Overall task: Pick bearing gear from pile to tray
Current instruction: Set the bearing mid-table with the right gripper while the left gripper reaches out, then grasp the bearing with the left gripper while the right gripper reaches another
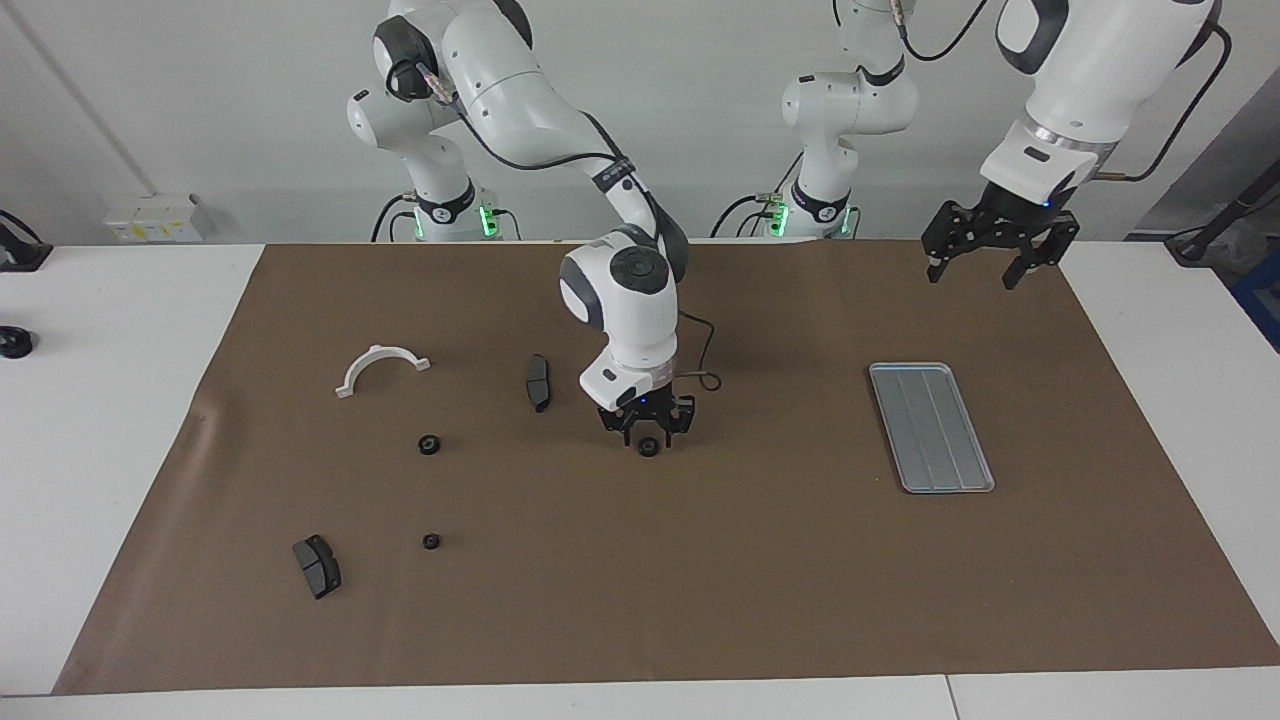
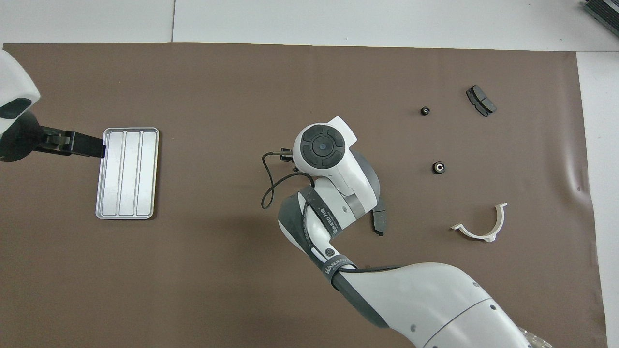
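The right gripper [image 1: 648, 432] is hanging low over the mat's middle, fingers spread, with a gear [image 1: 649, 447] lying on the mat between the tips, released. The left gripper [image 1: 990, 262] is hovering open, up in the air near the tray [image 1: 931, 428]. Two more gears [image 1: 429, 444] [image 1: 431, 541] are lying toward the right arm's end.

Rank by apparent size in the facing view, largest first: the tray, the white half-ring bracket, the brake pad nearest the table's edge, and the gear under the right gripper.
1. tray
2. white half-ring bracket
3. brake pad
4. gear, smallest
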Motion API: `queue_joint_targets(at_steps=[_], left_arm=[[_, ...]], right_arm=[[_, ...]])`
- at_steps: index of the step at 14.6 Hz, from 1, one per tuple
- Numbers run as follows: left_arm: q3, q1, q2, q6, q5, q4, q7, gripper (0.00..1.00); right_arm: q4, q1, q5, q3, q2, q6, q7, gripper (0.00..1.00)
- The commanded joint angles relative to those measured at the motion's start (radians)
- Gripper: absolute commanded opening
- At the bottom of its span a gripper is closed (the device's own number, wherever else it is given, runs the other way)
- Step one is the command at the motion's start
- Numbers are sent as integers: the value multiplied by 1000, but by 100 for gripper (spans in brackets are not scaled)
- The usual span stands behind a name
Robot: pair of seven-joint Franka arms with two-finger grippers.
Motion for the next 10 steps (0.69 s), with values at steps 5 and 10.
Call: queue_joint_targets(at_steps=[5,10], left_arm=[[11,-205,155,179,56,-25,-198,100],[12,-341,312,325,65,-11,-373,100]], right_arm=[[-63,-272,1,0,-210,-174,-439,100],[-222,-417,45,0,-281,-199,-888,100]])
